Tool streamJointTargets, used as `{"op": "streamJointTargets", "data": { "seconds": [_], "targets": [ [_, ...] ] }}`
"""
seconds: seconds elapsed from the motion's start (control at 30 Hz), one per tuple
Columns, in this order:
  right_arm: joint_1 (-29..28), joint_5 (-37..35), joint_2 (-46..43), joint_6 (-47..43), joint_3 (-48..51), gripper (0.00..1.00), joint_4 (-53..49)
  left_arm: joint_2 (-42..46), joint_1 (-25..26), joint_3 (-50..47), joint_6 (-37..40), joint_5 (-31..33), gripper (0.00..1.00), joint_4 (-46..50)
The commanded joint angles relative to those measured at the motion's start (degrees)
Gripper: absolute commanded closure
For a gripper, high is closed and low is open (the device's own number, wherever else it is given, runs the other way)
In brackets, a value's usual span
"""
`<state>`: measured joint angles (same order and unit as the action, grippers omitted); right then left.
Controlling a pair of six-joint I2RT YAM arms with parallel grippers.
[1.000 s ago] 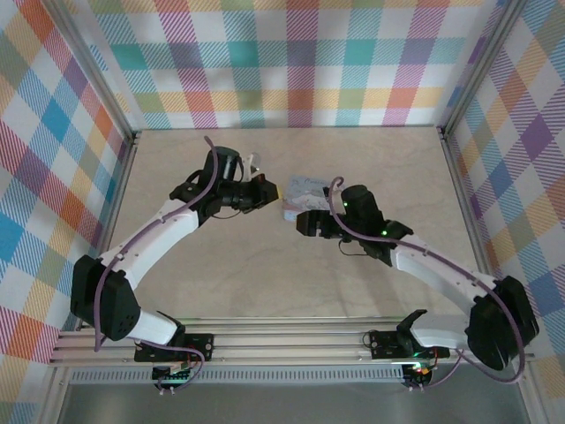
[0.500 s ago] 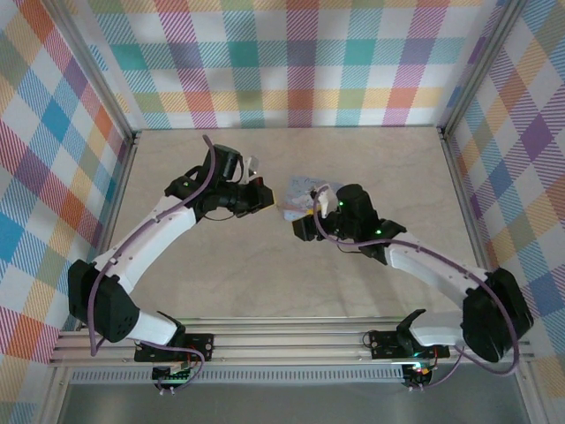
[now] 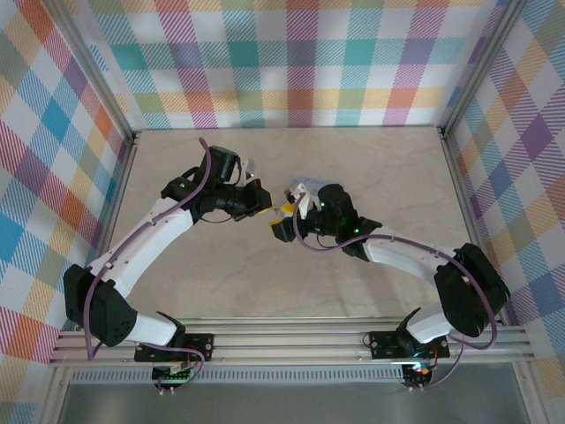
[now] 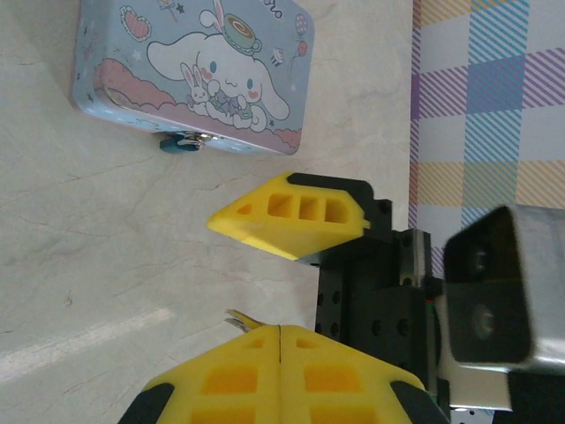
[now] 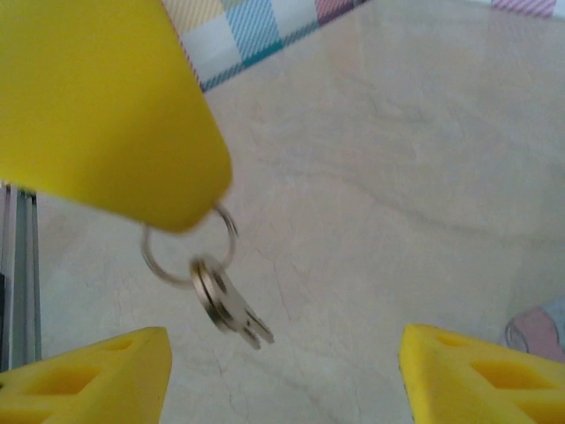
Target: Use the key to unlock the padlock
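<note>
The left claw (image 4: pixel 277 343) is pressed shut. Its two yellow fingers (image 4: pixel 212 380) meet along a seam, and a sliver of metal pokes from the tips. The right wrist camera shows that metal to be the key ring (image 5: pixel 181 252), pinched in the tip of the left claw. The keys (image 5: pixel 231 309) dangle from it over the table (image 5: pixel 397 177), clear of the surface as far as the blurred view lets me judge.

The right claw (image 5: pixel 284 353) is spread wide, one finger at each lower corner of its own view, with the keys hanging above the gap between them. In the left wrist view one of its yellow fingers (image 4: pixel 291 216) lies between the left claw and the pale blue cartoon-printed tin (image 4: pixel 190 66).

The padlock (image 4: pixel 181 141), small and blue-teal, hangs from the clasp on the tin's long side that faces the claws, touching its wall. From above, the tips of the two claws are close together, just beside the tin.
</note>
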<state>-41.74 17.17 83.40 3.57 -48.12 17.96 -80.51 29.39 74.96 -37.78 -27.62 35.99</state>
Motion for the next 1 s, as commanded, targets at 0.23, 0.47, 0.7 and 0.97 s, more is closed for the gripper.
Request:
{"op": "streamJointTargets", "data": {
  "seconds": [0.23, 0.47, 0.7, 0.97],
  "targets": [
    [-0.8, 0.2, 0.5, -3.2, 2.6, 0.65, 8.9, 1.1, 0.4, 0.1, 0.9, -0.9, 1.00, 1.7],
    [-0.9, 1.7, -0.7, -6.9, 1.6, 0.99, 4.4, 1.5, 0.3, 0.1, 2.6, 0.2, 1.00, 2.8],
    [-0.9, 3.7, -3.5, -11.7, -0.2, 1.00, -4.7, 1.1, 0.2, 0.1, 5.1, 0.0, 1.00, 2.4],
    [0.5, 12.8, -2.0, -16.0, -11.1, 1.00, -29.6, 8.7, -1.1, -5.6, 17.3, 5.1, 0.55, -5.9]
  ]
}}
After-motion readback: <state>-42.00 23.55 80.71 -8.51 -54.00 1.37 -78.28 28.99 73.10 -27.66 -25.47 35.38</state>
